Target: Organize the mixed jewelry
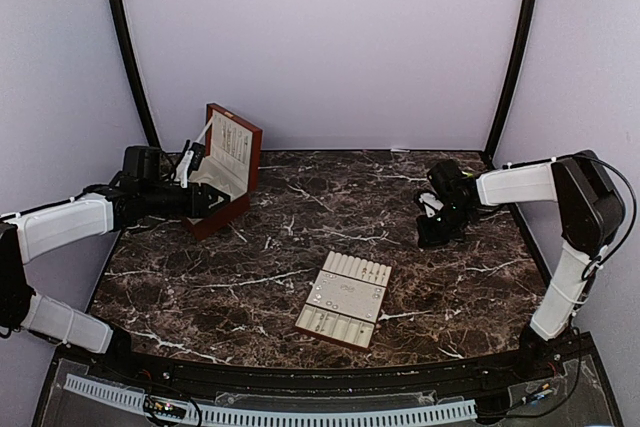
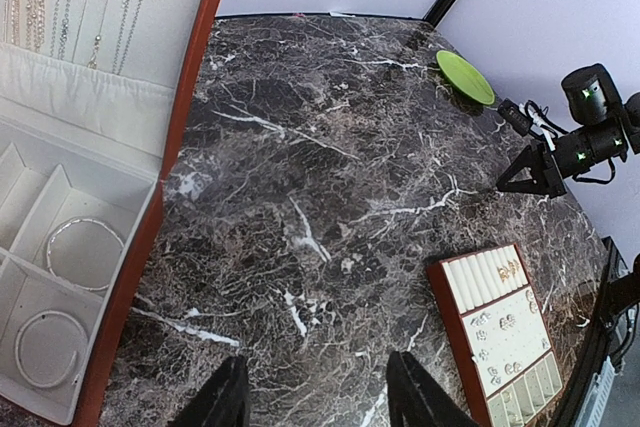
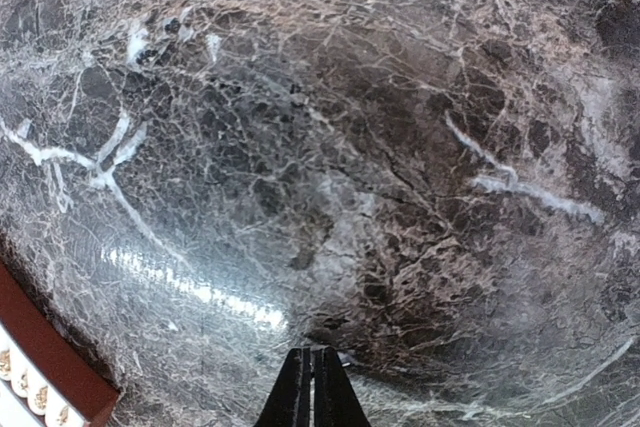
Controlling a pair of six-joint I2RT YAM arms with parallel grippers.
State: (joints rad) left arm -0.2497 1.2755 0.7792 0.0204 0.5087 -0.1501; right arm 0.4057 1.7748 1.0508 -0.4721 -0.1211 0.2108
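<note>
Robot lab booth, lilac walls, marble table, left arm, right arm

Two robot arms, left arm and right arm, at one marble table, with one box, one tray and one dish.

There are two grippers, one per arm: the left gripper and the right gripper. One red-brown wooden box holds two thin silver bangles, one bangle and a second bangle, plus hanging chains, perhaps four or five, hard to separate. One cream slotted tray carries many tiny pale jewelry pieces, too small to count. One green dish.
</note>
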